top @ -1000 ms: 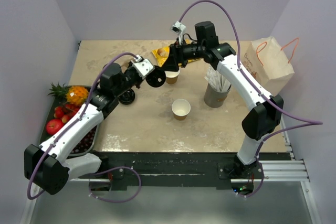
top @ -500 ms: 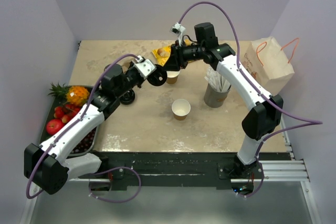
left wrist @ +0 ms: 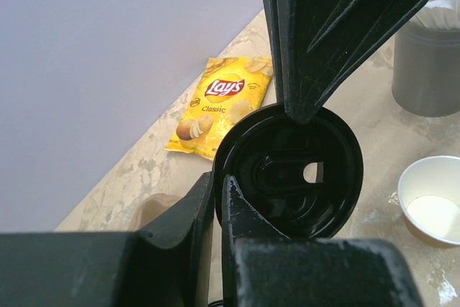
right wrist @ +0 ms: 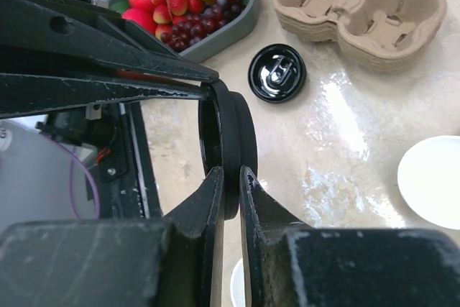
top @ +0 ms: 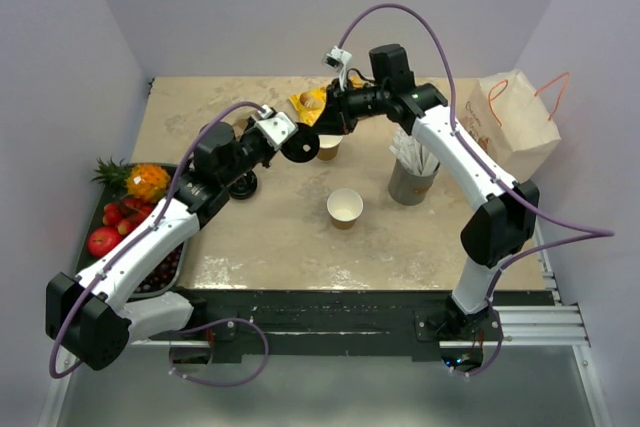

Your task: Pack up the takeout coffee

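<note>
Bright, even light; soft shadows; glare on the table [right wrist: 338,106]; near fingers [left wrist: 180,249] slightly out of focus.

The yellow chip bag [left wrist: 221,106] reads "Lay's" and "Classic".

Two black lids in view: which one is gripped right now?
The raised lid, pinched at its rim by the left gripper and right gripper. The other lid lies flat on the table near the pulp carrier.
</note>
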Controlling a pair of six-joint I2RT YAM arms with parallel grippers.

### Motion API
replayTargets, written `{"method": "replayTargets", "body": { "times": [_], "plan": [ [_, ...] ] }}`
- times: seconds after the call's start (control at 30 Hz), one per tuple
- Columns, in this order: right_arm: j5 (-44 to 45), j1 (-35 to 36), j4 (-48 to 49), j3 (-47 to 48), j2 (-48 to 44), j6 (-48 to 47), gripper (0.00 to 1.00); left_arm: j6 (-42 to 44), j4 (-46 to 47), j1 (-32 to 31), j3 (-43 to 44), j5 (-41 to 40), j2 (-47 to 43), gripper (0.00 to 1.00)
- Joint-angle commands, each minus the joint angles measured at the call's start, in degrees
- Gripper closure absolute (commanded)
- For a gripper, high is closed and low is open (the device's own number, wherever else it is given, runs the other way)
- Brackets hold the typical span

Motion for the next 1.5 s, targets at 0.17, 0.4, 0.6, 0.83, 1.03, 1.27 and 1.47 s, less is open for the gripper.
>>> {"method": "replayTargets", "body": {
  "times": [0.17, 0.4, 0.6, 0.83, 1.03, 1.27, 1.47],
  "plan": [
    [15.3, 0.0, -1.1, -3.5, -6.8, -13.9, 1.0, -3.8, -0.8, -0.2, 0.4, 1.0, -4.5, 0.43],
    [22.0, 0.2, 2.2, -15.7, -16.0, -28.3, 1.0, -6.0, -3.8, -0.1, -1.0, -1.7, -9.5, 0.35],
    [28.2, 4.3, 7.0, -30.4, -28.9, -43.0, 1.0, -15.4, -4.9, 2.2, 1.4, -8.4, -6.0, 0.31],
    [37.6, 12.3, 9.2, -40.1, -36.7, -52.9, 1.0, -29.7, -5.9, 4.1, 2.7, -7.3, -1.1, 0.29],
    [37.2, 12.4, 17.2, -49.2, -41.6, -61.3, 1.0, -32.9, -1.6, 5.8, 1.0, -3.3, 1.7, 0.28],
    [38.2, 13.2, 28.9, -58.7, -44.1, -65.6, 1.0, -31.8, -3.6, 5.9, 3.4, -3.0, 3.6, 0.28],
    [37.6, 13.7, 32.1, -61.5, -43.7, -68.7, 0.99, -31.0, -2.1, 5.9, 2.1, -2.6, 4.4, 0.28]
  ]
}}
